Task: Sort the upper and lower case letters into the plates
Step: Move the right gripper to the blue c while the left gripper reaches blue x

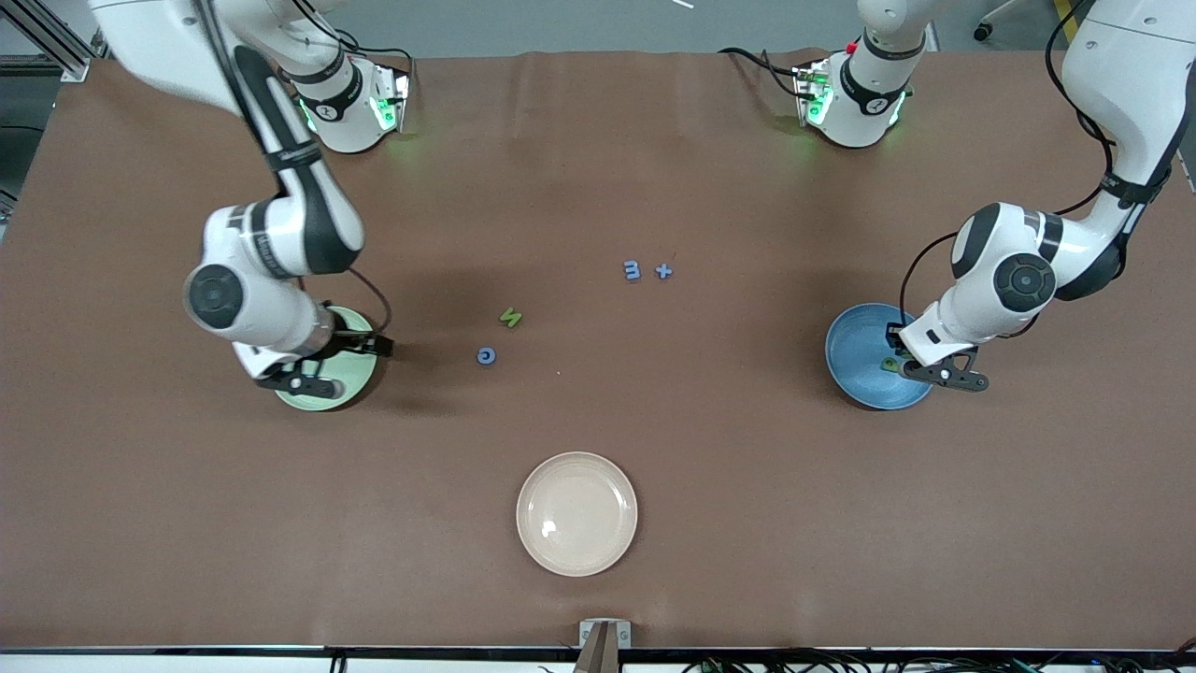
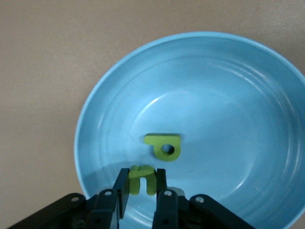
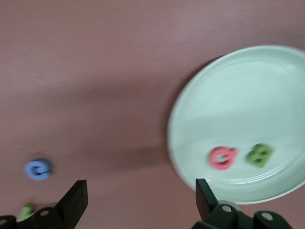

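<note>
**Two arms over two plates, four letters left on the table**

The brown table (image 1: pixel 598 561) carries a round pale green plastic plate (image 1: pixel 360 383) under the right gripper (image 3: pixel 138 200), its fingers spread and empty, and a round blue plastic plate (image 1: pixel 855 360) under the left gripper (image 2: pixel 142 188), clamped on a small green foam letter (image 2: pixel 142 179). Four tiny letters lie between the plates.

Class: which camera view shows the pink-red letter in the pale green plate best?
The right wrist view. There the pink-red letter lies unobstructed in the pale green plate, beside a green letter. In the front view the right arm covers that part of the plate, hiding the letter. The left wrist view shows only the blue plate.
</note>
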You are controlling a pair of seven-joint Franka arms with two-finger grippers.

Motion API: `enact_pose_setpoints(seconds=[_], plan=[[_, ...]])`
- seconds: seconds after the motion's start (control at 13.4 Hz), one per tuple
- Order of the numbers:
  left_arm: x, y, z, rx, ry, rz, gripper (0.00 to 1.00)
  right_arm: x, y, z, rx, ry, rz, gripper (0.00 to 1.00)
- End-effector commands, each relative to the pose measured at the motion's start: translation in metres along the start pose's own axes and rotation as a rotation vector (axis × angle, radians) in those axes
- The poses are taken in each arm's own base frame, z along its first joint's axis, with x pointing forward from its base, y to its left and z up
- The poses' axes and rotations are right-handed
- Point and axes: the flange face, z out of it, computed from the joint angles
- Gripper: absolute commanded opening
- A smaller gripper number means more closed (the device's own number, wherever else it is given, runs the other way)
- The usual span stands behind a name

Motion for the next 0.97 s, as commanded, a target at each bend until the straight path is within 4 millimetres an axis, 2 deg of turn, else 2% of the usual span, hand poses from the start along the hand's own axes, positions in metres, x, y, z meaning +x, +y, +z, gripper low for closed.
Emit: enact_pose_setpoints(seconds=[0.0,0.22,0.3,0.37,0.45,0.52,0.67,0.82,0.9], plan=[[0.002,-0.001,0.009,-0.006,0.01,0.017,0.16,-0.009,-0.054,0.014,0.006,0.041,0.077,1.0],[0.001,-0.005,0.009,0.003,0.011,0.02,0.17,-0.019,-0.093,0.051,0.055,0.092,0.101,1.0],[0.001,-0.005,0.008,0.005,0.011,0.023,0.24,-0.024,-0.105,0.062,0.067,0.109,0.109,1.0],[0.002,-0.007,0.005,0.012,0.015,0.029,0.53,-0.027,-0.116,0.07,0.071,0.116,0.128,0.99],[0.003,-0.009,0.0,0.021,0.024,0.031,0.9,-0.028,-0.126,0.076,0.07,0.116,0.137,0.99],[0.006,-0.011,-0.011,0.038,0.032,0.028,1.0,-0.029,-0.132,0.081,0.067,0.115,0.138,0.98],[0.015,0.0,-0.035,0.057,0.056,0.029,1.0,-0.03,-0.138,0.091,0.067,0.123,0.133,0.97],[0.025,0.025,-0.067,0.061,0.034,0.017,1.0,-0.032,-0.138,0.102,0.063,0.128,0.126,0.95],[0.033,0.05,-0.085,0.035,0.025,-0.022,1.0,-0.032,-0.137,0.105,0.058,0.128,0.125,0.94]])
